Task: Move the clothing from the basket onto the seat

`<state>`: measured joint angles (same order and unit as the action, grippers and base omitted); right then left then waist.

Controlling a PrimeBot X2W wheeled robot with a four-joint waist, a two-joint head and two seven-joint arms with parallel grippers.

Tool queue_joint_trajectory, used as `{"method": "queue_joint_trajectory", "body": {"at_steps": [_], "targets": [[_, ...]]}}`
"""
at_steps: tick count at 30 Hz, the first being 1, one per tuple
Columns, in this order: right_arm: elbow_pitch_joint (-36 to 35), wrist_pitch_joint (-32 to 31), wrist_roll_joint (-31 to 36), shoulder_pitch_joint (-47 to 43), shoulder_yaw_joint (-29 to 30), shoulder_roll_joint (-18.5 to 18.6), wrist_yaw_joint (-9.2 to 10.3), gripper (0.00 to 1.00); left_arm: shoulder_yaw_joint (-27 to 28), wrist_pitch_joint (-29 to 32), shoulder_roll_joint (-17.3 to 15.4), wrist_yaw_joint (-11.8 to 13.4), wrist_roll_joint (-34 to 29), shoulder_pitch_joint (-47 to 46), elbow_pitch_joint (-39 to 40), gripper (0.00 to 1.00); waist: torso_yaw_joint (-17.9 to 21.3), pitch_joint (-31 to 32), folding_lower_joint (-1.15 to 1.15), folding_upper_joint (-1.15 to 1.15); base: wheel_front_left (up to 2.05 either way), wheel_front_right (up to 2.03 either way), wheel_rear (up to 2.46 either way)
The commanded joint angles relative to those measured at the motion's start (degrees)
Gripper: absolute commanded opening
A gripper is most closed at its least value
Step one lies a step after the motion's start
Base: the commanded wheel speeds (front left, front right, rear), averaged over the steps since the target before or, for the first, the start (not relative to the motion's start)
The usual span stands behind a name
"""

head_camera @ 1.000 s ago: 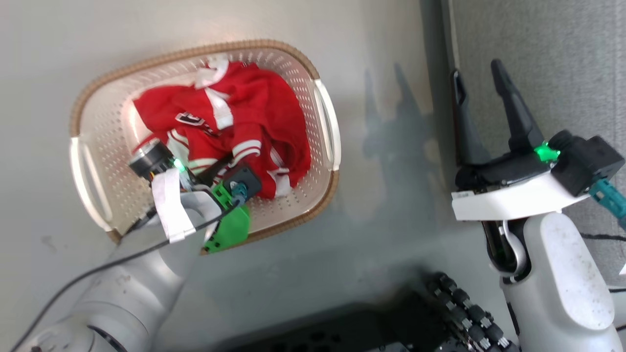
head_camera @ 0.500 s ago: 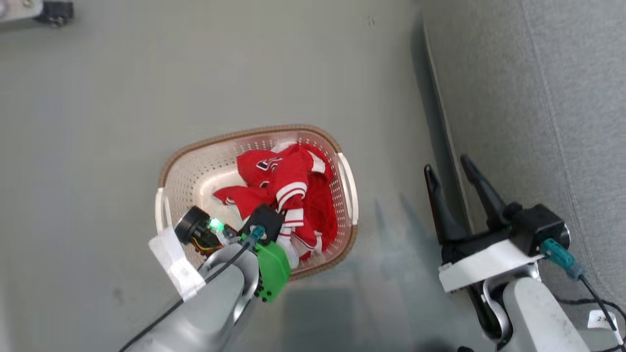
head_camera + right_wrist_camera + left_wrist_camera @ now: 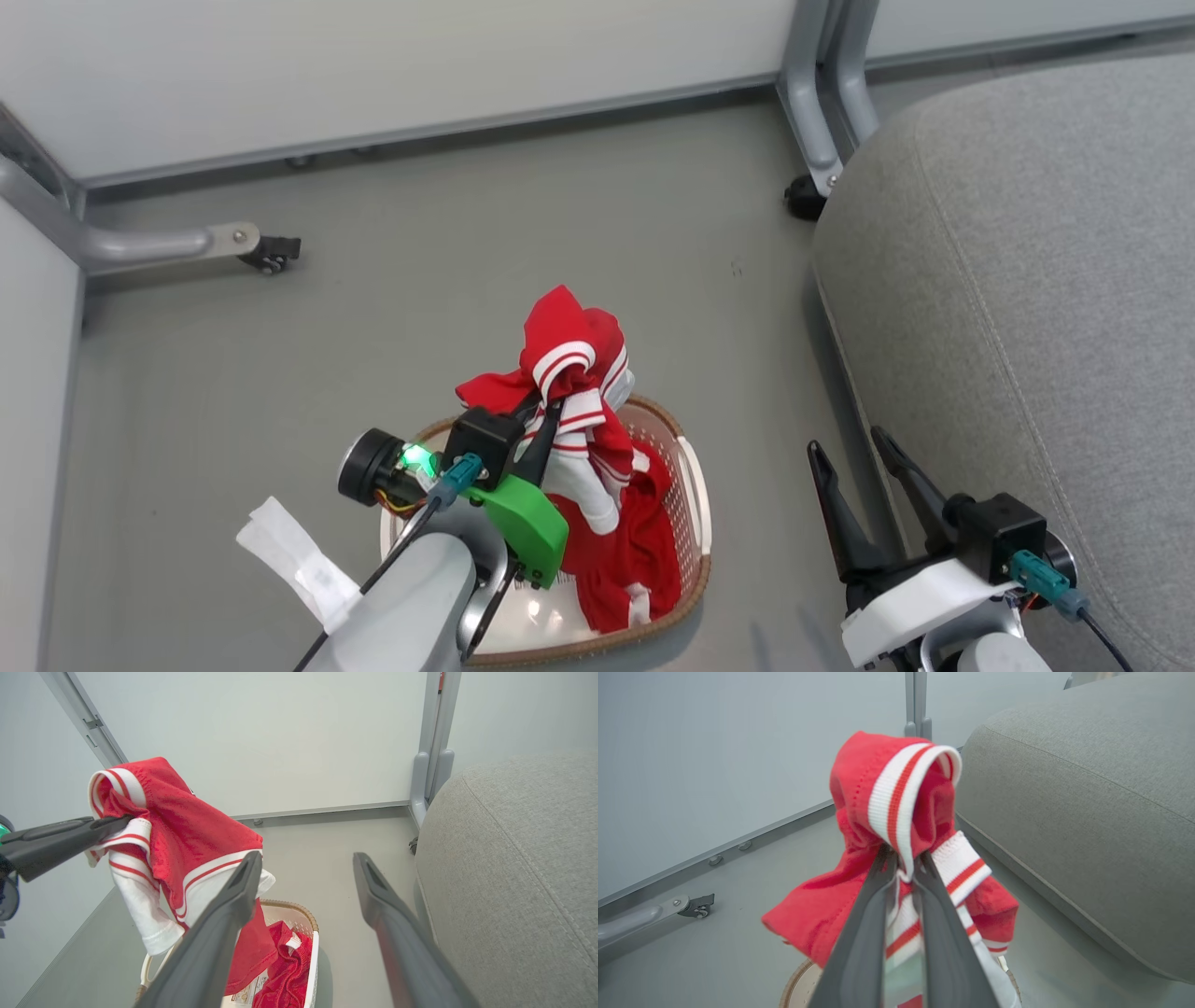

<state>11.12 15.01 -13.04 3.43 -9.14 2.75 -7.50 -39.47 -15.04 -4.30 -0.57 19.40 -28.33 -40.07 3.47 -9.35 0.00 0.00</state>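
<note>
My left gripper [image 3: 551,411] is shut on a red garment [image 3: 569,341] with white striped cuffs, held up above the basket [image 3: 695,523]. In the left wrist view the closed left gripper [image 3: 903,856] pinches the bunched cloth [image 3: 859,774], and the fabric hangs down on both sides. A second red piece [image 3: 289,970] lies inside the cream basket [image 3: 289,905] on the floor. The grey seat [image 3: 1027,280] lies to the right. Beside its edge my right gripper [image 3: 848,441] stands open and empty, its own view showing the right gripper [image 3: 307,857] with spread fingers.
Grey metal frame legs with casters [image 3: 271,252] stand at the back left, and a post [image 3: 822,93] with a caster [image 3: 803,198] rises by the seat's far corner. Pale wall panels [image 3: 373,65] close off the back. Grey floor [image 3: 420,280] surrounds the basket.
The head camera has risen and tilted, so the whole picture shifted. My left gripper has lifted the striped-cuff garment up out of the basket. The right gripper stays open.
</note>
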Motion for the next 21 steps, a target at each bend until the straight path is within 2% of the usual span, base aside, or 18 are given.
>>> {"method": "queue_joint_trajectory", "body": {"at_steps": [1, 12, 21], "targets": [[0.35, 0.26, -0.13, -1.31, -0.15, 0.24, 0.02, 1.00, 0.81, -0.20, 0.01, -0.09, -0.75, 1.30, 1.32, 0.00, -1.69, 7.13, 0.00, 0.00, 0.00, 0.00, 0.00], [1.09, 0.26, 0.83, -1.20, -3.67, 0.27, 0.02, 1.00, 5.95, -0.21, 0.81, -1.85, -2.48, -0.34, 11.23, 0.00, -1.01, 9.26, 0.00, 0.00, 0.00, 0.00, 0.00], [3.14, 0.26, 5.96, 0.52, -10.04, 0.80, 0.02, 1.00, 4.33, -0.21, 1.38, -3.56, -0.37, -1.62, 15.55, 0.00, -0.33, 10.86, 0.00, 0.00, 0.00, 0.00, 0.00]]}}
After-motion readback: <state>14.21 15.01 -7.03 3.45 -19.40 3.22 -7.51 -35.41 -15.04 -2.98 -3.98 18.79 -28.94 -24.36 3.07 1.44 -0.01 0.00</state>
